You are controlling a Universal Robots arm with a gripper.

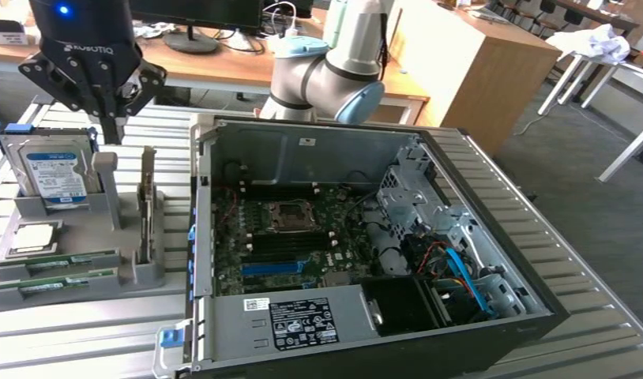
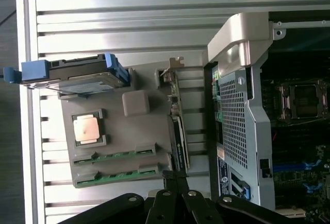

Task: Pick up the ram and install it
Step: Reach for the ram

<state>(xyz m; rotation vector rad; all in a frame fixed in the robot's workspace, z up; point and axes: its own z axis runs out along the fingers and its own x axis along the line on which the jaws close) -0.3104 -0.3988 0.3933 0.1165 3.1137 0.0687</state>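
While our hand [image 1: 110,130] hangs shut and empty above the gray holder [image 1: 142,278], the ram [image 1: 63,261] lies in it; we judge picking not begun, and grasping needs it opened.

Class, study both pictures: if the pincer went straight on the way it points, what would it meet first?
Probably the grey holder, between the hard drive and the upright card. The shut pincer hangs above that spot, but depth is unclear, so the exact part cannot be told.
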